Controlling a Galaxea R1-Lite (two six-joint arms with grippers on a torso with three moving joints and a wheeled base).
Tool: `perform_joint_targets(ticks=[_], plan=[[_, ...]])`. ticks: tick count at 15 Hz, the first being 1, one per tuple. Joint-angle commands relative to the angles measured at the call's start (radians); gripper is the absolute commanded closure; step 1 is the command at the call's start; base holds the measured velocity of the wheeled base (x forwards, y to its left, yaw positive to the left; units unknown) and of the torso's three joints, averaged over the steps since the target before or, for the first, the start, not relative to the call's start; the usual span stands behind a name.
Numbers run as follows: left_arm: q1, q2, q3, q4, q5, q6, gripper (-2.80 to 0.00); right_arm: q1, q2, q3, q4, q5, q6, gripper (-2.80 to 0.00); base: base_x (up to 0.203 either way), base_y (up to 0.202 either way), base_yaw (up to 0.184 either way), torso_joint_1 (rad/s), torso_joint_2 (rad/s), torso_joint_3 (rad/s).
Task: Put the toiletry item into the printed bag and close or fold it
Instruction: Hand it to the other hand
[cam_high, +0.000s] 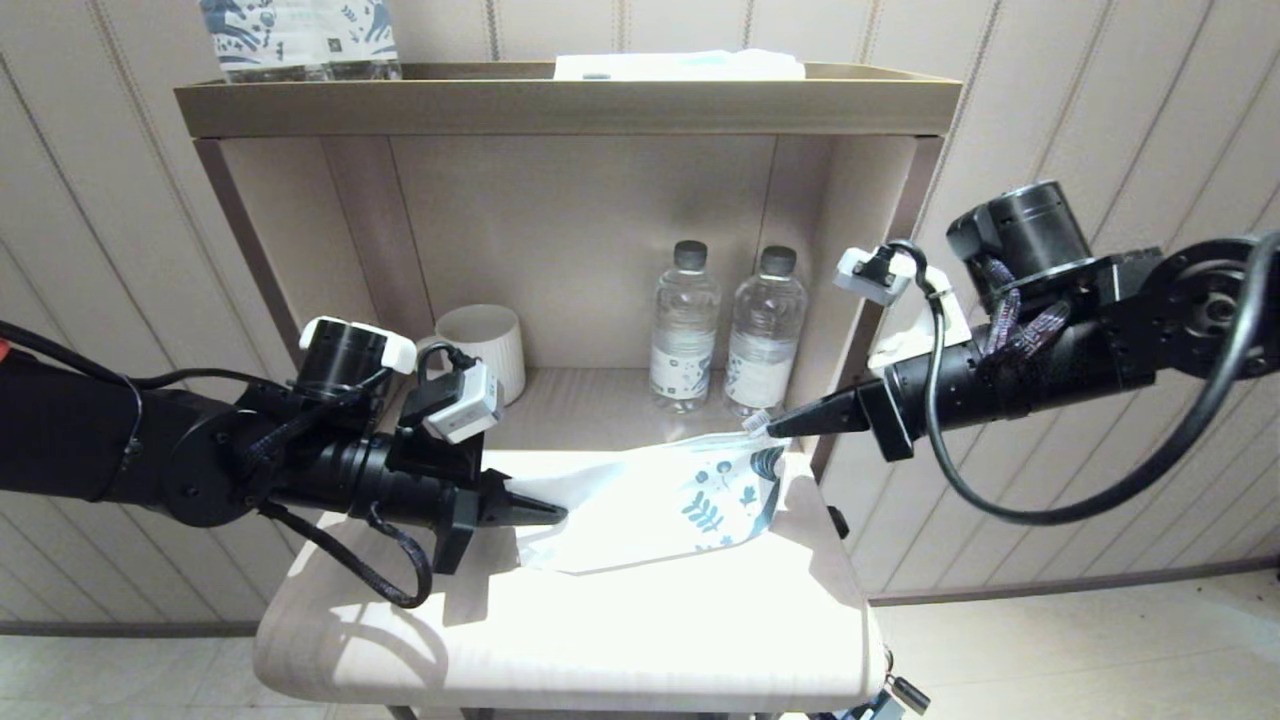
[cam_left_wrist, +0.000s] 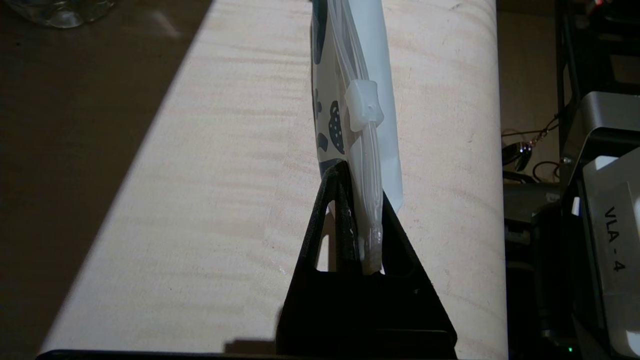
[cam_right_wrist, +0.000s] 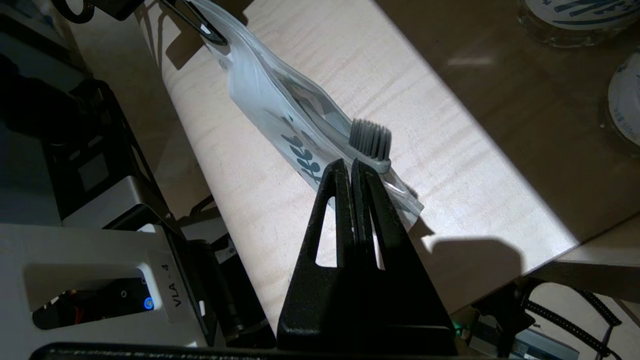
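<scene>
1. Nearest the head camera, the pale padded bench top (cam_high: 560, 640) carries the printed bag (cam_high: 665, 505), which is stretched between the two arms with its leaf-and-flower end toward the right.
2. At the plain end, the left gripper (cam_high: 545, 513) is clamped shut on the bag's edge; its wrist view shows the zip-style edge pinched between the black fingers (cam_left_wrist: 345, 220), with the white slider tab (cam_left_wrist: 363, 106) a little beyond them.
3. At the printed end, the right gripper (cam_high: 778, 426) is closed on the bag's upper corner (its fingers (cam_right_wrist: 367, 200) meet with no gap).
4. Just past those fingertips sits the dark bristle head of the toothbrush (cam_right_wrist: 371, 142), sticking out of the bag's mouth, while its handle runs down inside the translucent bag.
5. Behind, the shelf (cam_high: 560, 100) holds two water bottles (cam_high: 725, 330) and a white cup (cam_high: 485, 345).
</scene>
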Motion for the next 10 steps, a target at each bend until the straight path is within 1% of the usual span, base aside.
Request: perform_joint_targets(ticks=[1,4,5,7,10], plan=[[0.0,0.001,-0.001,-0.001,-0.004,0.004,0.0,0.013,0.025,0.0,0.002,0.003,-0.002,0.0,0.0,0.0,0.0,0.0,0.0,0.0],[0.0,0.001,0.001,-0.001,-0.004,0.004,0.0,0.06,0.047,-0.009,0.002,0.0,-0.002,0.0,0.0,0.0,0.0,0.0,0.0,0.0],[0.0,0.001,0.001,-0.001,-0.006,0.004,0.0,0.06,0.044,-0.015,0.0,0.0,-0.002,0.0,0.0,0.0,0.0,0.0,0.0,0.0],[0.0,0.001,0.001,0.001,-0.006,0.004,0.0,0.037,0.01,-0.036,0.001,-0.001,0.004,0.0,0.0,0.0,0.0,0.0,0.0,0.0],[0.0,0.003,0.001,0.001,-0.004,0.004,0.0,-0.027,-0.033,-0.033,0.003,0.0,0.005,0.0,0.0,0.0,0.0,0.0,0.0,0.0]])
